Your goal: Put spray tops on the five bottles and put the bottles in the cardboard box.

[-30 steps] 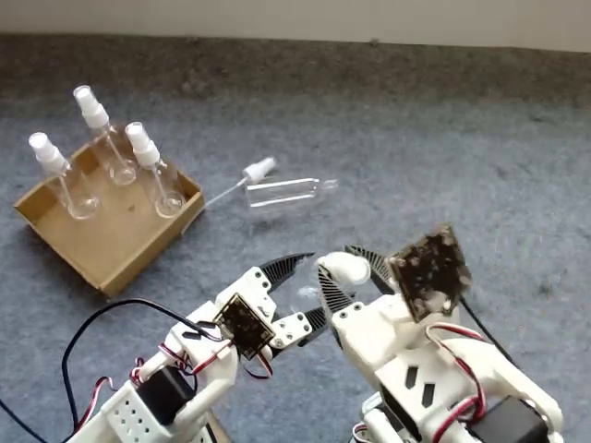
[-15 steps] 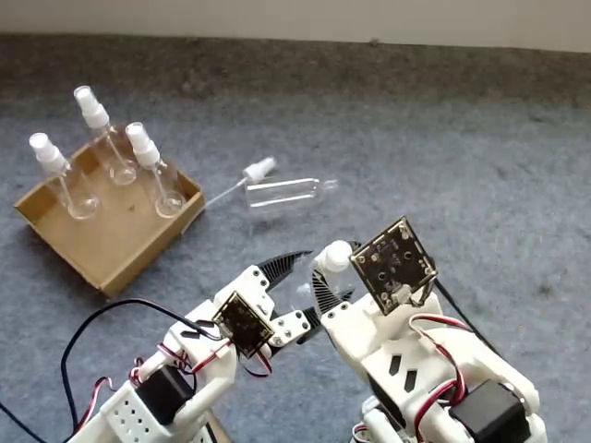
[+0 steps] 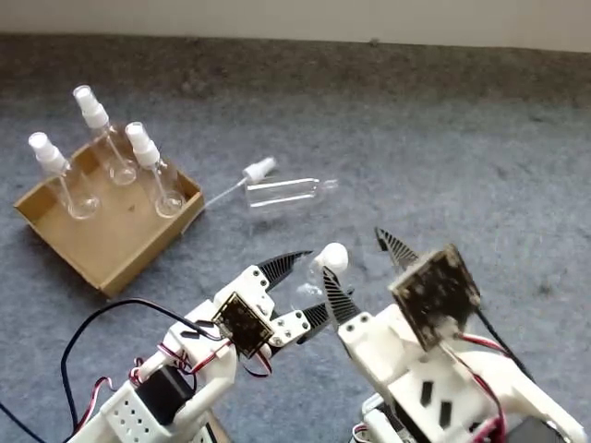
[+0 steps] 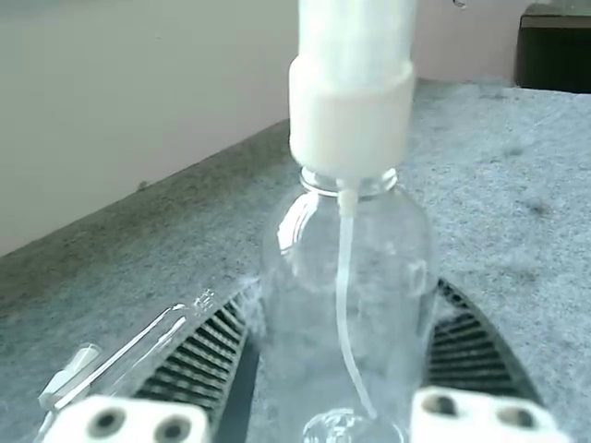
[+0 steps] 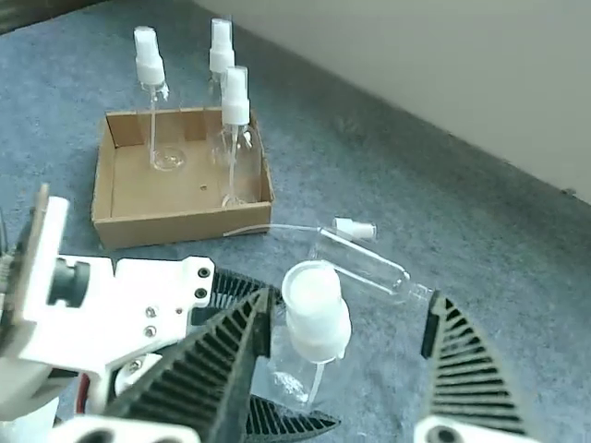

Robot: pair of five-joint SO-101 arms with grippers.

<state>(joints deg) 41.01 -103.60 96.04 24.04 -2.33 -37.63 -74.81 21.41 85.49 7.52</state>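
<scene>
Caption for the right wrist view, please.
Right hand open at a spray-topped bottle gripped by the left hand; three topped bottles stand in the cardboard box, one bottle lies uncapped.

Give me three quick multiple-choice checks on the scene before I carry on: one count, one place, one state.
1. How many bottles stand in the cardboard box?
A. two
B. three
C. five

2. Where is the capless bottle?
A. lying on its side on the carpet, outside the box
B. upright on the carpet
C. standing in the box

3. The right tool is:
A. shut on a bottle
B. shut on the box rim
C. open

Answers:
1 B: the high view shows three capped bottles upright in the box.
2 A: it lies flat on the carpet just beyond the box, with a loose spray top by it.
3 C: its jaws are spread wide and grip nothing.
</scene>
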